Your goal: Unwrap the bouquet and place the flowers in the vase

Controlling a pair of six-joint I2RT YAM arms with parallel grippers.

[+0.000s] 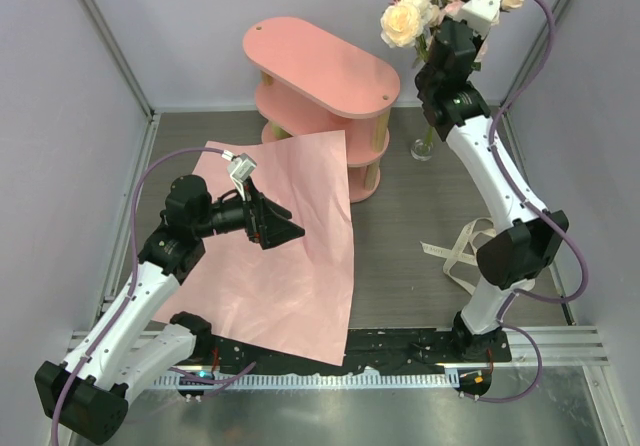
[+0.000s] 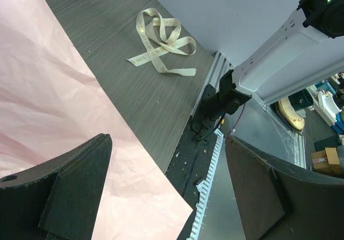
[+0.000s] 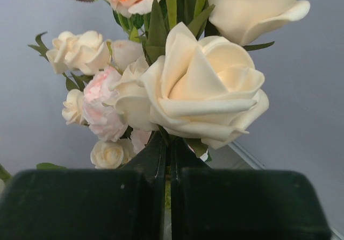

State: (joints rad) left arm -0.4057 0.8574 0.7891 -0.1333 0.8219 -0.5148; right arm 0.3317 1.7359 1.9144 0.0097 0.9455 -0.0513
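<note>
R gripper (image 3: 167,164) pinched shut on flowers (image 1: 405,18) by stems @ 1 o'clock | vase (image 1: 424,147) right under | L gripper (image 1: 283,229) wide open, empty, over paper (image 1: 295,276) | tip: drop straight, slow, stems centered on neck b4 release

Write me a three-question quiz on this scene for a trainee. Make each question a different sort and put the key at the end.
1. True or false: the pink paper is wrapped around the flowers.
2. Which gripper is shut on the flower stems? A: left; B: right; C: neither.
3. What lies loose on the table, to the right of the paper?
Key: 1 false, the paper lies spread flat. 2 B, the right gripper clamps them, while the left gripper is open above the paper. 3 the cream ribbon.
</note>
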